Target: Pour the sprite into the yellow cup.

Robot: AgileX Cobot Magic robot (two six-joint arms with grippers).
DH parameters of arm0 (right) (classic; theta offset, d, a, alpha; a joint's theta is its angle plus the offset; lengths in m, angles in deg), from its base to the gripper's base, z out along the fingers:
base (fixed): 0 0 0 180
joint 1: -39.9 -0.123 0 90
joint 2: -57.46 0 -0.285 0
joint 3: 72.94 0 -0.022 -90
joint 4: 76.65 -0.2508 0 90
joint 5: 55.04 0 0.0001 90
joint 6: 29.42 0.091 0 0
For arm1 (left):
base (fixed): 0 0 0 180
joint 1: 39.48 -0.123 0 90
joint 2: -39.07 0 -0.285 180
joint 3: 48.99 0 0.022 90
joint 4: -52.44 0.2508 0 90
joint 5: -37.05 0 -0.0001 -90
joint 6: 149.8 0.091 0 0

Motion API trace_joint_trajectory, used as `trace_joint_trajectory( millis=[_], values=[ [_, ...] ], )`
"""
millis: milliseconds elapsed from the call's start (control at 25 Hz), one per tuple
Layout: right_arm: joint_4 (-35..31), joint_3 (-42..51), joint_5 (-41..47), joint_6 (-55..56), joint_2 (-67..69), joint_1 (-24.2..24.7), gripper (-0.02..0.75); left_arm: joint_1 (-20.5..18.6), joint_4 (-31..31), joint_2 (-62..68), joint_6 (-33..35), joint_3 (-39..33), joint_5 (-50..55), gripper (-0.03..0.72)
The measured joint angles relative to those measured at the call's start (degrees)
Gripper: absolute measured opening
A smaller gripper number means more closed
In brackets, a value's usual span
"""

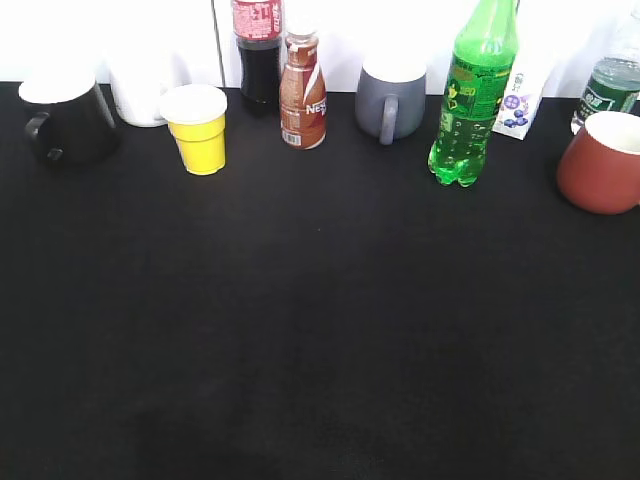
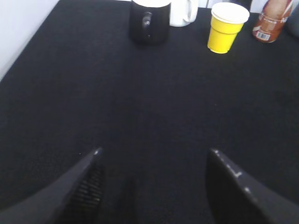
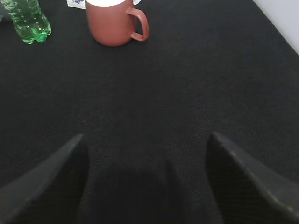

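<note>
Nothing has been grasped yet, so the approach is judged to be the step in hand: the left gripper [image 2: 154,186] and the right gripper [image 3: 145,182] are held spread apart and empty above the near part of the black table [image 1: 320,350]. The sprite [image 1: 472,100], standing upright right of centre and filled with green liquid, would next need to be gripped. The yellow cup [image 1: 199,129] stands close to the white mug, left of centre, its contents hidden.

Bright, even light from above. White backdrop [image 1: 150,25] past worktop's far edge blown out, swallowing white mug [image 1: 140,90] outline. Black tabletop [image 1: 320,330] matte, no glare, shadows barely visible. Wrist views soft; gripper fingers [image 2: 86,186] blurred at near edge.
</note>
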Motion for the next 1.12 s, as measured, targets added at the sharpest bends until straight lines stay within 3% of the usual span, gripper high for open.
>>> trace_joint_trajectory(
  millis=[280, 400, 600, 1120],
  values=[
    [-0.37, 0.00, 0.00, -0.14, 0.00, 0.00, 0.592, 0.05, 0.00, 0.00, 0.00, 0.00, 0.00, 0.471],
    [-5.90, 0.05, 0.00, -7.38, 0.00, 0.00, 0.592, 0.05, 0.00, 0.00, 0.00, 0.00, 0.00, 0.470],
    [-6.18, 0.05, -0.02, -7.56, 0.00, 0.00, 0.591, 0.05, 0.00, 0.00, 0.00, 0.00, 0.00, 0.438],
    [-6.25, 0.05, -0.02, -7.68, 0.00, 0.06, 0.589, 0.05, 0.00, 0.00, 0.00, 0.00, 0.00, 0.437]
  ],
)
